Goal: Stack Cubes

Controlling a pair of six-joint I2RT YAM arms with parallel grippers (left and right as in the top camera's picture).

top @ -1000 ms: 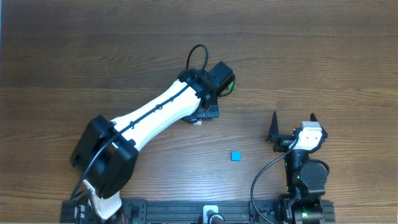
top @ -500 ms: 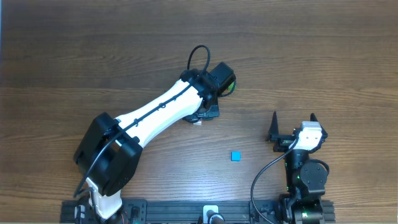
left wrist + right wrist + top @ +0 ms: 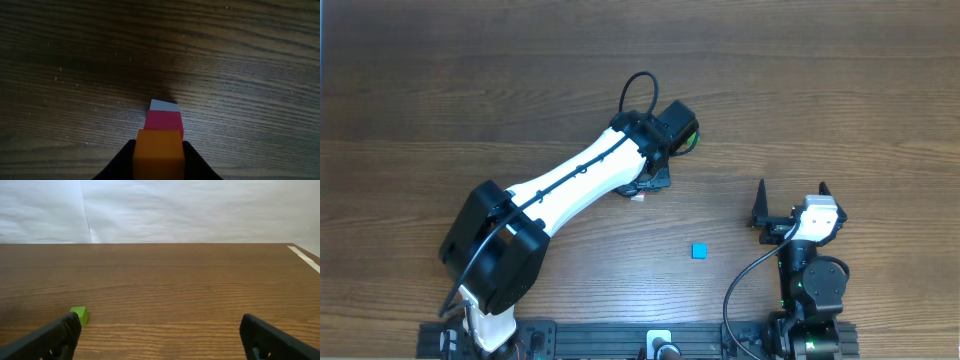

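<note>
Orange cube [image 3: 157, 145] is held by its two side faces in the left claw [image 3: 158, 165], whose fingers are closed on it. Directly under it we see a red cube [image 3: 164, 121], and past the red one a white cube [image 3: 164, 105] shows its edge, so the three appear to form one column on the counter [image 3: 75, 60]. We think the side grip was chosen on purpose: it leaves the bottom face of the orange cube free to meet the red one, and it keeps the cube square to the column. We cannot tell whether the orange cube already rests on the red cube or hangs just above it.

Two cubes lie apart from the stack. A blue cube [image 3: 699, 250] sits alone between the two arms, nearer to the right one. A green cube [image 3: 80, 315] stands farther out on the counter.

Our right claw [image 3: 790, 200] stays out of the work, near its own base, with its fingers spread wide and nothing between them.

In our judgement the orange cube is being placed now, and blue and green remain. If the fingers open unevenly, the narrow column could tip.
</note>
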